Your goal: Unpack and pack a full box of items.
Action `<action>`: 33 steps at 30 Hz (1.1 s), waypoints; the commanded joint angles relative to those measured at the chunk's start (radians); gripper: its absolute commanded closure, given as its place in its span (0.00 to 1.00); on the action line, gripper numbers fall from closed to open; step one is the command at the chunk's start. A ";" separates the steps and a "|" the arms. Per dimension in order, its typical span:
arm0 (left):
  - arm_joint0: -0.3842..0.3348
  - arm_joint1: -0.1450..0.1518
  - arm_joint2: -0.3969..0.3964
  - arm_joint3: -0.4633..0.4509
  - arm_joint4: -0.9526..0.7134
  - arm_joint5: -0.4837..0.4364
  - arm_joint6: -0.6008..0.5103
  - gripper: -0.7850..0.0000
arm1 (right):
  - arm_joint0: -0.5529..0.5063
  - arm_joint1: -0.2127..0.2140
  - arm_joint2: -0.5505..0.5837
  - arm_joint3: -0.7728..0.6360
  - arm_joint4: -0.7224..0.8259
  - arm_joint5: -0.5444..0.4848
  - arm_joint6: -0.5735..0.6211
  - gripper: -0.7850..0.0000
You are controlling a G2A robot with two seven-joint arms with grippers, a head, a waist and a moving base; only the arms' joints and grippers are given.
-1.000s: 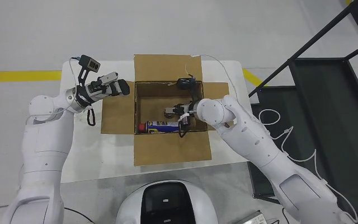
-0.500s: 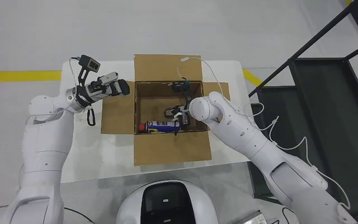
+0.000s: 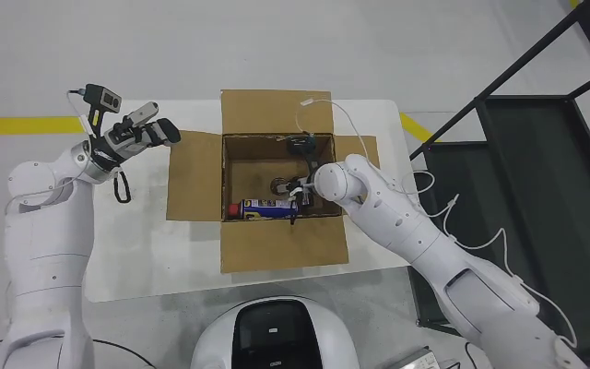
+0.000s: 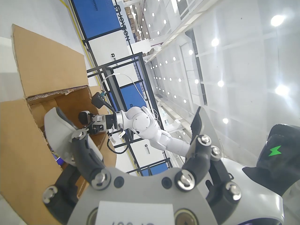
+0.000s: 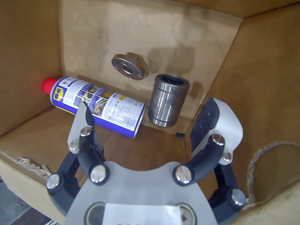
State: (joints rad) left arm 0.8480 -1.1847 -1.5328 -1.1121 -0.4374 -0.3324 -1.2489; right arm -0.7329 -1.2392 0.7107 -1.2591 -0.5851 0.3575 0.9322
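Note:
An open cardboard box (image 3: 277, 249) stands in the middle of the white table. On its floor lie a blue and yellow spray can (image 5: 98, 104) with a red cap, a steel cylinder sleeve (image 5: 167, 100) standing upright beside the can's base, and a round metal flange (image 5: 129, 66) behind them. In the top view the can (image 3: 263, 208) lies along the box's near wall. My right gripper (image 5: 146, 108) hangs open inside the box (image 5: 150, 31), just above the can and the sleeve, holding nothing. My left gripper (image 3: 161, 129) is open and empty over the table, left of the box's left flap (image 4: 46, 71).
The white table (image 3: 147, 249) has bare surface left of and in front of the box. A black metal stair frame (image 3: 516, 120) stands to the right of the table. A small black screw (image 5: 179, 135) lies in the box.
My left arm has swung left, away from the box's left flap. My right arm has shifted slightly inside the box, gripper still open.

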 commanded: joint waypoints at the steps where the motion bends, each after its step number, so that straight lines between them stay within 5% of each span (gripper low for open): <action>1: 0.000 0.000 0.000 0.000 0.000 0.000 0.000 0.00 | 0.004 -0.006 -0.006 0.018 0.001 -0.006 -0.005 0.00; 10: 0.000 0.000 0.000 0.000 0.000 0.000 0.000 0.00 | 0.042 -0.042 -0.033 0.129 0.016 -0.026 -0.023 0.00; 12: 0.000 0.000 0.000 0.000 0.000 0.000 0.000 0.00 | 0.050 -0.051 -0.038 0.153 0.027 -0.032 -0.027 0.12; 16: 0.000 0.000 0.000 0.000 0.000 0.000 0.000 0.00 | 0.066 -0.067 -0.049 0.197 0.031 -0.036 -0.031 0.16; 21: 0.000 0.000 0.000 0.000 0.000 0.000 0.000 0.00 | 0.083 -0.085 -0.066 0.239 0.016 -0.033 -0.022 0.36; 33: 0.000 0.000 0.000 0.000 0.000 0.000 0.000 0.00 | 0.103 -0.119 -0.083 0.326 0.005 -0.035 -0.012 0.39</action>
State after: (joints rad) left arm 0.8479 -1.1848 -1.5324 -1.1120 -0.4376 -0.3326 -1.2486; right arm -0.6308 -1.3557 0.6278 -0.9386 -0.5835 0.3230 0.9219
